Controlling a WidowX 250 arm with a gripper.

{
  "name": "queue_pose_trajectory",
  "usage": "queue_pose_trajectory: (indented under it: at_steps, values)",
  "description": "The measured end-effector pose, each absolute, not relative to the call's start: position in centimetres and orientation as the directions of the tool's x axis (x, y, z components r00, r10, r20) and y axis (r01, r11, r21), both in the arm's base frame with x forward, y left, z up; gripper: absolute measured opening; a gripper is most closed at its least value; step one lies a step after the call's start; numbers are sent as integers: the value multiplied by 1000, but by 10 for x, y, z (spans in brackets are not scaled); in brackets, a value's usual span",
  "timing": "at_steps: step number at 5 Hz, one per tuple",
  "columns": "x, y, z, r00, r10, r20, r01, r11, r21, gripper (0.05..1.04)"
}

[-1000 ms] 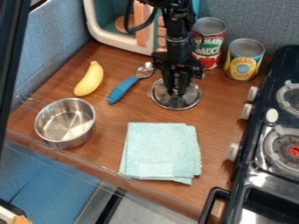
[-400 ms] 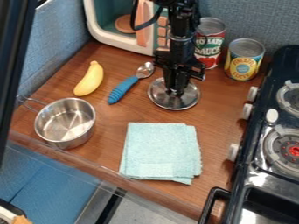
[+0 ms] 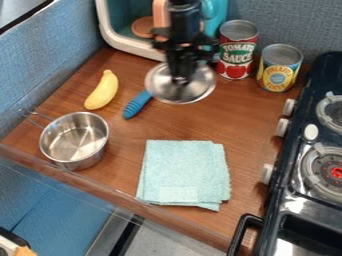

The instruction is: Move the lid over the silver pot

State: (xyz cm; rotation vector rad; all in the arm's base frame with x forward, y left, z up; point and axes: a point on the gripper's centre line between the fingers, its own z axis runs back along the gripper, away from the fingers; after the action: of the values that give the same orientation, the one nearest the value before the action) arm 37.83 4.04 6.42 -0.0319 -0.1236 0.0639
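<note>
Wood-look counter (image 3: 127, 155) runs between a blue padded wall (image 3: 43, 67) and a black stove (image 3: 304, 197), and across it the silver pot (image 3: 75, 140) sits open, well apart from its lid (image 3: 202, 86). The gripper (image 3: 179, 79) is closed on the lid's knob at the back of the counter, and the lid looks raised, hiding the upper end of a blue handle (image 3: 137, 105). With all the weight on that small knob, the likeliest trouble is the lid turning or slipping if the grip is off centre. Carried too low, its rim could knock the banana (image 3: 102, 91) or that handle on the way across. At the pot, a lid let go off centre or tilted could catch on the rim and slide off, and a bump to the pot's thin handle (image 3: 37, 119) might swing the pot round. A folded pale green cloth (image 3: 184, 172) lies flat near the front, to one side of the pot. Two cans (image 3: 237, 49) stand against the back wall, beside a white toy oven (image 3: 105, 22).
</note>
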Motion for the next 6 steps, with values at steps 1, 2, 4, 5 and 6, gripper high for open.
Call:
queue_pose_trajectory:
  at_steps: [1, 2, 4, 5, 6]
  values:
    - [339, 66, 57, 989, 118, 86, -114, 992, -51, 279]
    - [301, 92, 38, 988, 148, 35, -147, 988, -44, 279]
    - [266, 130, 19, 984, 179, 12, -179, 984, 8, 279]
    - [254, 142, 17, 979, 202, 8, -202, 979, 20, 279]
    - [250, 145, 16, 976, 216, 4, -216, 976, 23, 279]
